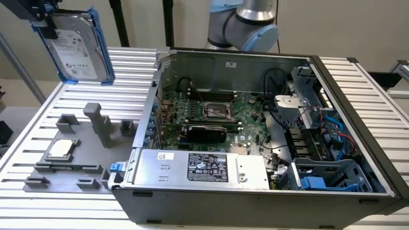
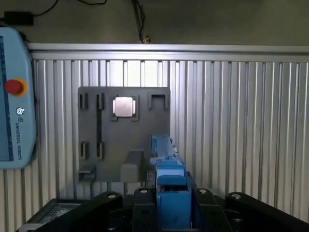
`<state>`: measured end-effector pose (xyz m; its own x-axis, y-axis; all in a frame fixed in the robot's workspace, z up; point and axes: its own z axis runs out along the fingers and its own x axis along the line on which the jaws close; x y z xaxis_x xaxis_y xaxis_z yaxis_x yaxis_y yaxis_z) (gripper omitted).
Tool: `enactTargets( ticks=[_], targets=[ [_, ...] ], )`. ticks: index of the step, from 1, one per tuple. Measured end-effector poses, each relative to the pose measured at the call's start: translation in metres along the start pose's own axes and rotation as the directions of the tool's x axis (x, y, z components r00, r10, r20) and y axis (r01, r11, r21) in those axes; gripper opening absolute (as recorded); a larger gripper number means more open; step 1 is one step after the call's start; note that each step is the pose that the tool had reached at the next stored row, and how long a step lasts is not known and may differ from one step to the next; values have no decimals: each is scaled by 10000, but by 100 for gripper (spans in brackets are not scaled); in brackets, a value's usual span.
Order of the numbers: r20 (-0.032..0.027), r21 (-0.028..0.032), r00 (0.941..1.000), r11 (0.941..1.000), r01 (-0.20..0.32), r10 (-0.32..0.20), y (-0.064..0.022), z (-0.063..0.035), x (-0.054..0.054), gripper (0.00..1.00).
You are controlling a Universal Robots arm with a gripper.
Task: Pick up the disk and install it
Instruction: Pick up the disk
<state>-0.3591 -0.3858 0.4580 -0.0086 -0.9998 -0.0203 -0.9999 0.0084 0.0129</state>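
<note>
My fingers (image 2: 203,208) are clamped on the disk (image 2: 169,174), its blue rail edge-on. The disk hangs upright above the worktop (image 1: 131,72), at ten o'clock from the open computer case (image 1: 255,206).

Robotics lab, UR arm (image 1: 246,23), alu slat bench (image 1: 83,91), open PC case (image 1: 255,207), teach pendant (image 2: 17,96)

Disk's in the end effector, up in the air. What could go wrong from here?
1. The end effector grips the disk at its blue rail, high over the grey fixture; a slip could drop it onto the chip.
2. Loose blue cables lie beside the case's drive cage; they might snag the disk.
</note>
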Motion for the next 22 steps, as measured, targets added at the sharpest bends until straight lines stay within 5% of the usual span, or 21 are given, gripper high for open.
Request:
enactTargets(
  ticks=[9, 22],
  targets=[
    [10, 0, 10000, 10000, 0, 0, -407, -193, 102, 0],
    [11, 1, 10000, 10000, 1, -1, -996, -310, 290, 0]
  ],
)
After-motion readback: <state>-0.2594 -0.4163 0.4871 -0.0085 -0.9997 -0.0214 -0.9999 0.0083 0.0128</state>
